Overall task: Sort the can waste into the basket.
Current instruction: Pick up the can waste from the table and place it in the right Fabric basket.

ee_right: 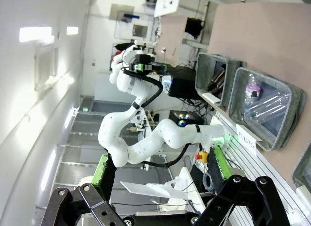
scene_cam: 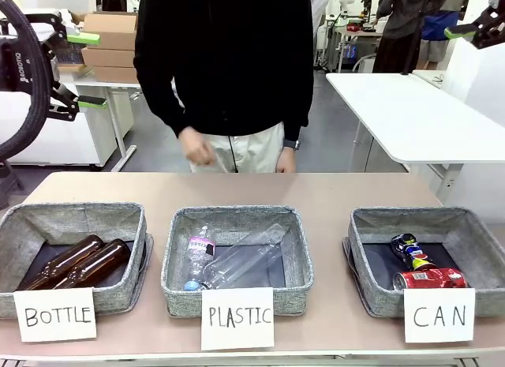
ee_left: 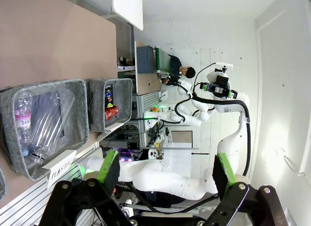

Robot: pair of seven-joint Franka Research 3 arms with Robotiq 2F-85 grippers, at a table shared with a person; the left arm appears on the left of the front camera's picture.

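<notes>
Both hands are held high and clear of the worktop (scene_cam: 316,193), each with its jaws spread wide and nothing between them. In the front view the left hand (scene_cam: 83,69) is seen at the upper left, its green pads (scene_cam: 83,38) pointing toward the middle, and the right hand (scene_cam: 465,31) is glimpsed at the upper right corner. In the left wrist view the left hand's own green-padded fingers (ee_left: 108,168) are seen parted over open air, and the same is seen of the right hand's fingers (ee_right: 102,170) in the right wrist view.

Three grey woven bins are lined up along the near edge of the worktop, each with a white handwritten sign propped against its front. The basket signed "CAN" (scene_cam: 371,296) is set at the near right corner. Inside it the red can (scene_cam: 430,279) is laid on its side against the front wall, and the crushed silvery and dark blue can (scene_cam: 412,251) is laid just behind it, the two touching or nearly so. The middle bin signed "PLASTIC" (scene_cam: 177,280) is occupied by clear plastic bottles (scene_cam: 237,260). The left bin signed "BOTTLE" (scene_cam: 16,241) is occupied by two brown glass bottles (scene_cam: 79,263) laid side by side.

A person in a dark top (scene_cam: 225,59) is stood at the far edge, with both of the person's hands (scene_cam: 197,150) lowered just beyond the worktop.
</notes>
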